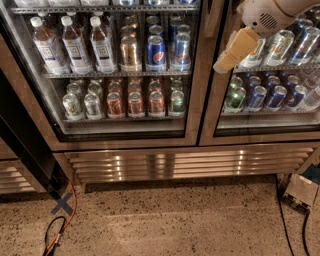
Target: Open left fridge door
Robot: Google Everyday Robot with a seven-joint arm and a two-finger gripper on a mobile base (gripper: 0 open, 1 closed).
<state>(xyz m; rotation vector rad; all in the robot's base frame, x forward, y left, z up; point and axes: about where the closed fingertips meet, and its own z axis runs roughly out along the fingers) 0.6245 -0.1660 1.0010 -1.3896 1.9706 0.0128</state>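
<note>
The left fridge door (125, 141) is a wide glass pane in a bronze-steel frame, and it sits flush with the cabinet. Behind its glass stand bottles (72, 45) and rows of cans (135, 102). My gripper (235, 51), a tan piece on a white arm (272, 15), hangs at the upper right. It is in front of the narrower right door (270, 134), just right of the centre post (207, 75) between the two doors. I see no contact with the left door.
A slatted steel grille (190, 162) runs under the doors above the speckled floor. On the floor lie an orange cable (72, 210) and a blue tape cross (62, 202) at left. A grey box (300, 192) with black cables lies at right. A dark panel (22, 145) slants along the left.
</note>
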